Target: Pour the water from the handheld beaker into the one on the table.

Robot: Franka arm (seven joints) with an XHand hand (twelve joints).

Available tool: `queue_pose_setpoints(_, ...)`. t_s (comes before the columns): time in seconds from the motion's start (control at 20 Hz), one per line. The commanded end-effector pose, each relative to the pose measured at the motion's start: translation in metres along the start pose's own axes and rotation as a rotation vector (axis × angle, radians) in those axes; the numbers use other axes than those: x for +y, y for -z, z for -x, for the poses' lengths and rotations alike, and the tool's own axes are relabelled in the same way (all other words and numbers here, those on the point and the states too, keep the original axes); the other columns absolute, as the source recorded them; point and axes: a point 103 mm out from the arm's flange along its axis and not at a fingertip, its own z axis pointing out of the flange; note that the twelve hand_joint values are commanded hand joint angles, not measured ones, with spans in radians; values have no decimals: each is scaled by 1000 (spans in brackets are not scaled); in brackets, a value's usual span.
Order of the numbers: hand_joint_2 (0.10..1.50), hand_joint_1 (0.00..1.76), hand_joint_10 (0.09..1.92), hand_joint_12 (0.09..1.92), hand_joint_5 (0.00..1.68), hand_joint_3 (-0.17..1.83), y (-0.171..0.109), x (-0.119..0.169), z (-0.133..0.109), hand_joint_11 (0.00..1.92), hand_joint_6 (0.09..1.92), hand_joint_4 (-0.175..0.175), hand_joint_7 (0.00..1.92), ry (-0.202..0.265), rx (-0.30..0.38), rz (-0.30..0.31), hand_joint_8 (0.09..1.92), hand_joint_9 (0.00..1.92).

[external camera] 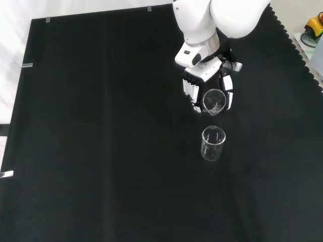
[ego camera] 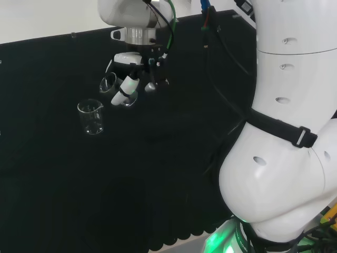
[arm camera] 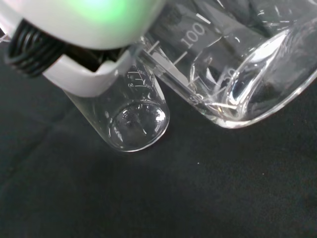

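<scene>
The black and white hand (ego camera: 128, 84) (external camera: 194, 85) hangs above the cloth with its fingers curled round a clear glass beaker (ego camera: 109, 83) (external camera: 214, 101) (arm camera: 237, 64). That beaker is tilted, its mouth leaning toward a second clear beaker (ego camera: 91, 116) (external camera: 213, 143) (arm camera: 131, 111), which stands upright on the black cloth. In the front view the standing beaker is just below the held one; in the head view it is down and left of the hand. A little water lies in the low side of the held beaker in the wrist view.
The black cloth (external camera: 101, 131) stretches wide around both beakers. The arm's big white links (ego camera: 284, 132) stand at the head view's right. The cloth's scalloped edge (external camera: 298, 48) runs down the front view's right side.
</scene>
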Motion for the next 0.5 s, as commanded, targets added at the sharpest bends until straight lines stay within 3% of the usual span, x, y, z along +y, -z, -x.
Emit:
queue_pose_setpoints(0.05,697,1177,87,817,1282,582,1,4,-9,1196,609,-41,1598,-15,-52,-36,93,1568)
queue_pose_setpoints(0.5,692,1177,87,817,1284,592,4,6,-16,1200,611,-39,1615,-51,-147,-85,92,1585)
